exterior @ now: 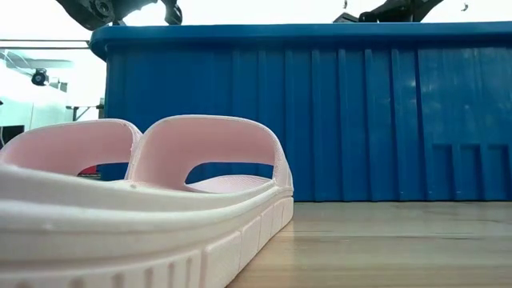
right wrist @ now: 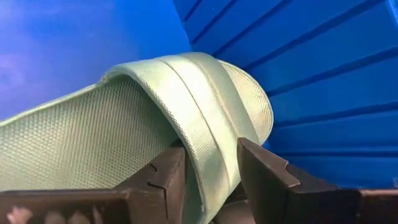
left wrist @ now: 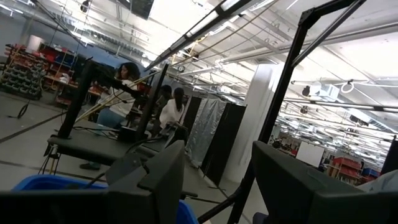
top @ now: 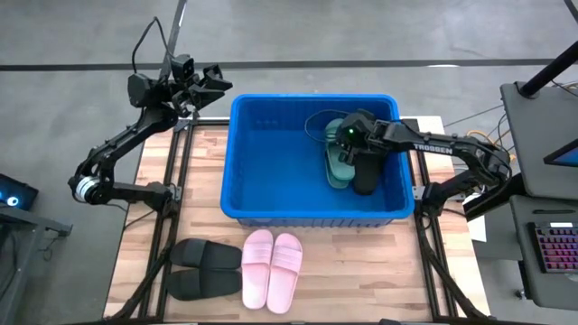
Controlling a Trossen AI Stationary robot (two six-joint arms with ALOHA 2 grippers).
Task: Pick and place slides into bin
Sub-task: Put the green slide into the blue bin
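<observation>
A green slide (right wrist: 186,93) lies in the blue bin (top: 271,117), its toe end close to a ribbed wall. My right gripper (right wrist: 210,149) reaches down into the bin's right half (top: 350,155). It is open, with one finger on each side of the slide's wide strap. A pink pair (top: 271,268) and a black pair (top: 203,269) rest sole-down on the table in front of the bin. My left gripper (left wrist: 217,186) stands open and empty, raised above the bin's far left corner (top: 209,83). My right gripper has its fingers (right wrist: 261,174) astride the green slide's strap (right wrist: 211,124), coming from above at a slant and lying across the strap. The strap fills the gap between them, and I cannot tell whether the fingers still touch it.
The bin takes up the table's far half. In the low view the pink slides (exterior: 160,184) stand close in front of its blue wall (exterior: 384,120). Bare wood lies to the right of the pink pair. People stand in the room far behind the table.
</observation>
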